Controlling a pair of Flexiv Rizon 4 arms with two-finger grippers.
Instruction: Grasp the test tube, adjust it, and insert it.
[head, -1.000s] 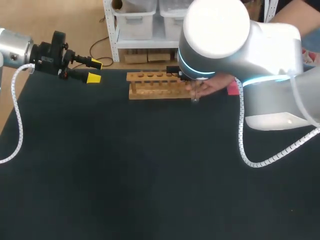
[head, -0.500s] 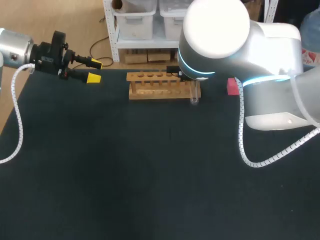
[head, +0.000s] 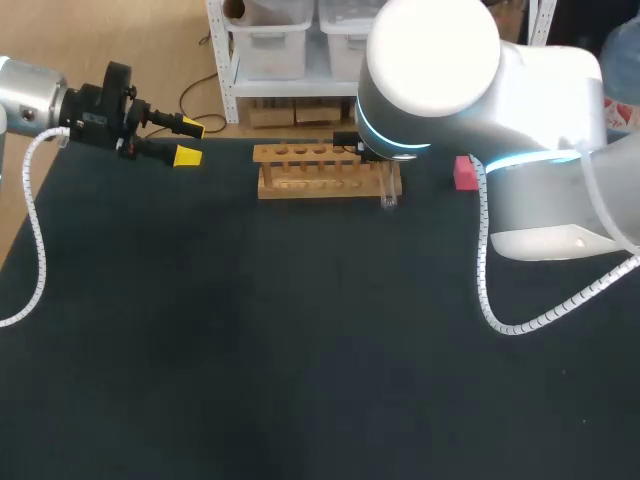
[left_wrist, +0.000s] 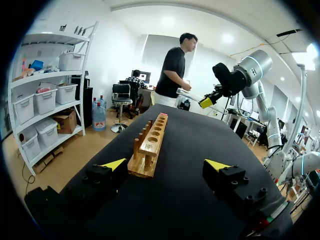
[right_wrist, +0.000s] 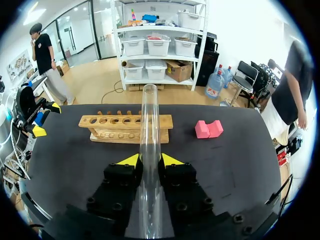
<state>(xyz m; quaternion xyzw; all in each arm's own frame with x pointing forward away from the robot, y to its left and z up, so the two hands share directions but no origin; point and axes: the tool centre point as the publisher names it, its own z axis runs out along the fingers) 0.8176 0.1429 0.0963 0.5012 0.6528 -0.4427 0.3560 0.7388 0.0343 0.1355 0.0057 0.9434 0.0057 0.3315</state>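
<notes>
Gone is the person's hand from beside the light wooden tube rack (right_wrist: 125, 128); both arms are holding steady. Right gripper (right_wrist: 150, 161) is clamping the clear glass test tube (right_wrist: 150, 120) mid-length, above the black bench (head: 300, 350) near the rack. Left gripper (left_wrist: 165, 165) is idling, fingers apart. Glass is looking slick and brittle, so a gentle mid-body squeeze seems best.

Dark, matte worktop (head: 300, 360) across most of the head view. Beyond its far edge, light wood-toned floor (head: 120, 40) and a white metal shelf unit (head: 228, 60) with pale storage bins (head: 272, 38), cardboard boxes (head: 290, 112) tucked underneath. From the wrist views: white walls (left_wrist: 120, 35), round ceiling lights (left_wrist: 227, 38) glowing overhead, a black office chair (left_wrist: 120, 95), blue water bottles (left_wrist: 99, 116) standing on the floor near it, glass doors (right_wrist: 80, 27) beside the shelving. Bright, even indoor light throughout; a faint sheen on the worktop.
</notes>
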